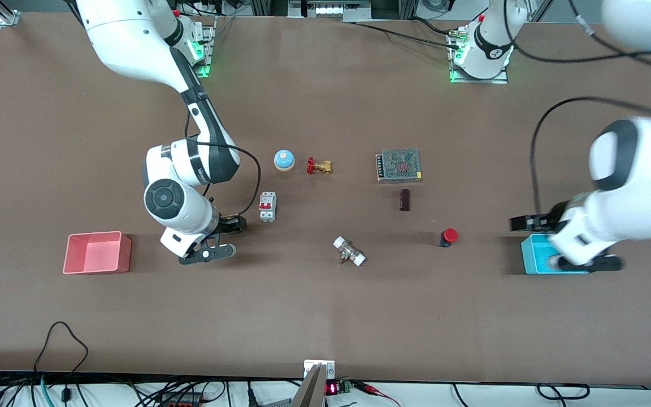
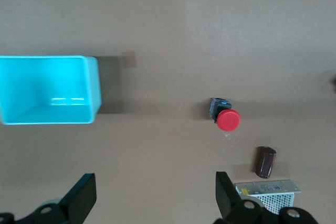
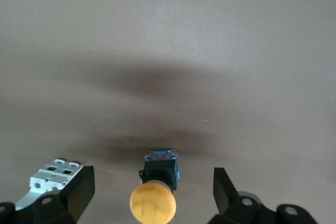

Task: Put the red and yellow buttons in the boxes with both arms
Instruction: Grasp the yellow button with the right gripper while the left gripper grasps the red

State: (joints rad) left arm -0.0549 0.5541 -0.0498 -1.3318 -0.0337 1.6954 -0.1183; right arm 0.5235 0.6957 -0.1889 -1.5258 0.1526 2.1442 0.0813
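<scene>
While both arms hang over the brown table (image 1: 325, 316), each gripper's jaws stand spread and hold nothing. Nearest the front camera, the left gripper (image 1: 585, 263) hovers over the cyan square plastic bin (image 1: 537, 254) at the left arm's end of the table. Toward the right arm's end sit the pink-red square plastic bin (image 1: 97, 252) and, beside it, the right gripper (image 1: 208, 254). Its wrist view shows the push button with an orange-yellow cap (image 3: 153, 201) on the table between its released jaws, untouched. A white fitting (image 1: 349, 251) lies mid-table. Slightly farther, the push button with a round red cap (image 1: 448, 237) rests between that fitting and the cyan bin, apart from both.
</scene>
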